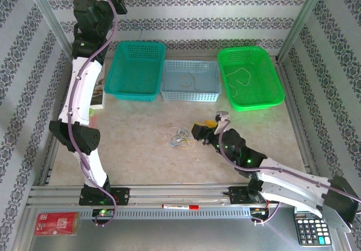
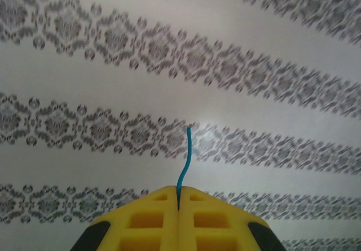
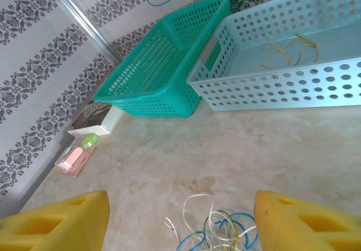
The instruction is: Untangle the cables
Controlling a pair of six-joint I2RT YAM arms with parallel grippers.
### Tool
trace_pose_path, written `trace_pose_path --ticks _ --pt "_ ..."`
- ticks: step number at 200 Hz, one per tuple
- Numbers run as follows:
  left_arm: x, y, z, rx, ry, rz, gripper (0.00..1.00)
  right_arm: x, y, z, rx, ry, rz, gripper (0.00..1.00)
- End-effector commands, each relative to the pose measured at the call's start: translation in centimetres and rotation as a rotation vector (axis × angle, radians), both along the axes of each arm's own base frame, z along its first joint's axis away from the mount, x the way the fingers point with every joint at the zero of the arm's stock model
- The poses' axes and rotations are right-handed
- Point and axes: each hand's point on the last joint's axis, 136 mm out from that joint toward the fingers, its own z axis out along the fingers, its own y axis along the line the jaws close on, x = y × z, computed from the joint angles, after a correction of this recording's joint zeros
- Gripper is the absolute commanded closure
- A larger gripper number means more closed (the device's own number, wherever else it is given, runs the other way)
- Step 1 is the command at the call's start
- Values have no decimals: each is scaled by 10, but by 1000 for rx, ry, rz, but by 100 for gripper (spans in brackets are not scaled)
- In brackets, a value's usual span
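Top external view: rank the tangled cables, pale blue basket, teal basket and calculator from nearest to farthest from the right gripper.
1. Tangled cables, just left of the right gripper.
2. Pale blue basket, back middle.
3. Teal basket, back left.
4. Calculator, near right corner.

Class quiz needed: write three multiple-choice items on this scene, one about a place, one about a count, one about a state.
1. Where does the tangled heap of thin curly cables lie? A in a drawer; B on the beige tabletop; C on a shelf.
2. How many perforated plastic baskets stand at the far edge? A two; B five; C three.
3. The left end effector is: A shut on a thin blue cable; B wide open; C shut on a pen.

Answers: 1 B, it lies just before the open right end effector. 2 C, teal, pale blue and green. 3 A, the strand rises from between its closed yellow fingers.
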Motion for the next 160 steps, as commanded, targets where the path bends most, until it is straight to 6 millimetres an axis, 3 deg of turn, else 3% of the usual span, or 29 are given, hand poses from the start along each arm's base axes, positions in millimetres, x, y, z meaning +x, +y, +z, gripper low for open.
trace_pose_path --ticks 1,44,82,105,107,123,137,149,160 --pt "24 4 -29 57 50 21 100 -5 -20 -12 -71 23 -34 31" --pt "51 -3 -127 108 224 0 100 -8 -39 -23 -82 49 -63 30" --pt "54 -8 -226 100 386 -36 100 -4 -30 -28 -82 81 -27 30" --pt "57 -10 -271 108 470 -50 99 -5 -24 -34 -100 99 3 30" --pt "58 -10 -274 108 476 -53 98 -4 -22 -24 -85 85 5 30" --pt "63 -13 -288 126 541 -72 87 -4 -20 -20 -85 85 12 30" --pt "68 -14 -290 132 592 -82 63 -4 -21 -18 -80 86 12 30" --pt "70 -15 -276 128 593 -89 41 -6 -22 -17 -76 86 12 30" --pt "67 -16 -262 118 583 -93 27 -7 -22 -18 -69 89 10 30"
